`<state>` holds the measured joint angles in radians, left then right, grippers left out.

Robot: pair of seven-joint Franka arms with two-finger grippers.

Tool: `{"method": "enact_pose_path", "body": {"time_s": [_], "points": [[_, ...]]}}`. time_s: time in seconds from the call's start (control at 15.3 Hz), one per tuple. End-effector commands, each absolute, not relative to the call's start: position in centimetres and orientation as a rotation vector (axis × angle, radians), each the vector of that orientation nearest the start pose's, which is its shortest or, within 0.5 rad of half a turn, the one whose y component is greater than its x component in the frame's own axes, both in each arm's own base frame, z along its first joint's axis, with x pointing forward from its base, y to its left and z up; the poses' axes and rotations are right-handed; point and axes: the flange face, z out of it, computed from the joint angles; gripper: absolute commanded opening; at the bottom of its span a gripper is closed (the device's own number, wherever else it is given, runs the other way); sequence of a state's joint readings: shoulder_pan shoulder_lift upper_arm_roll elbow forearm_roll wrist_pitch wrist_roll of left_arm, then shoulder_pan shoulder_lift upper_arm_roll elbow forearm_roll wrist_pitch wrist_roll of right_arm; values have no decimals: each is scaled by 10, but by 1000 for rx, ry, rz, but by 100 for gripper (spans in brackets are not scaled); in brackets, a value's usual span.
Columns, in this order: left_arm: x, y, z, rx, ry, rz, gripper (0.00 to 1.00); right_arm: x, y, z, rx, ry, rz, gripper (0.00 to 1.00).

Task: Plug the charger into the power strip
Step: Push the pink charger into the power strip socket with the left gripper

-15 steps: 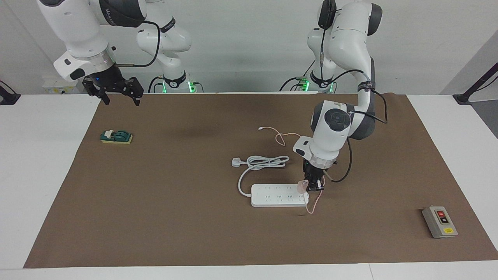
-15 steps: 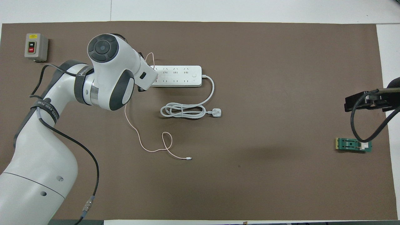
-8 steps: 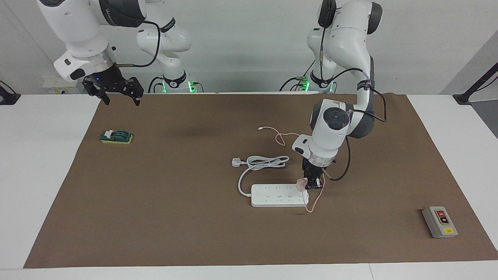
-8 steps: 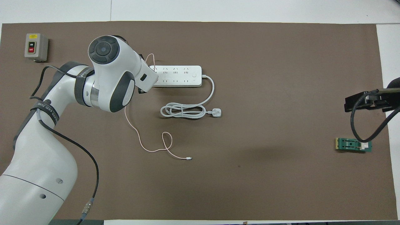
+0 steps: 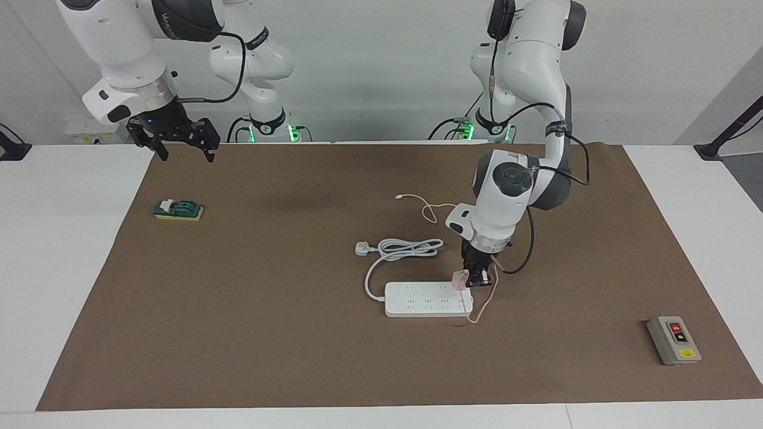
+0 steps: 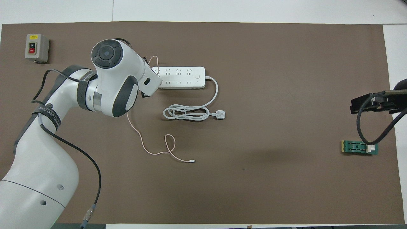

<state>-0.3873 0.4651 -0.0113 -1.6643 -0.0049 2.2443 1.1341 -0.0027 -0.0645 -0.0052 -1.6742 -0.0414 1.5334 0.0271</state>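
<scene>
Facing view: the pale-pink charger [image 5: 460, 279] is held clenched in the left gripper [image 5: 475, 281], just over the end of the white power strip [image 5: 426, 299] toward the left arm's end of the worktop [image 5: 268, 310]. Whether its prongs are seated cannot be told. Its thin pink cable [image 6: 149, 144] is draped off the strip's end and trails toward the robots, ending in a small connector [image 6: 192, 161]. The strip's coiled white cord [image 5: 405, 248] and three-pin plug [image 5: 362, 248] are laid nearer the robots. The right gripper [image 5: 185, 149] is kept raised with fingers spread, holding nothing, over the mat's side edge, about midway along it.
</scene>
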Motion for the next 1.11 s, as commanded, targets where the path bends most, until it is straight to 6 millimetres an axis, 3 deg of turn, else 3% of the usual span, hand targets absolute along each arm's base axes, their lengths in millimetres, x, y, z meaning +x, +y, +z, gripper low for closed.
{"method": "enact_pose_path", "body": {"time_s": [0.0,0.39,0.72,1.05], "points": [[621,-269,335,-2207,2152,-205,0,523,-10,611,-3189,32,130,100],[630,-270,337,-2100,2235,-209,0,523,-10,610,-3189,32,132,100],[634,-266,323,-2066,2294,-209,0,523,-11,610,-3189,35,132,100],[639,-254,320,-2202,2276,-210,1,523,-10,610,-3189,32,132,100]]}}
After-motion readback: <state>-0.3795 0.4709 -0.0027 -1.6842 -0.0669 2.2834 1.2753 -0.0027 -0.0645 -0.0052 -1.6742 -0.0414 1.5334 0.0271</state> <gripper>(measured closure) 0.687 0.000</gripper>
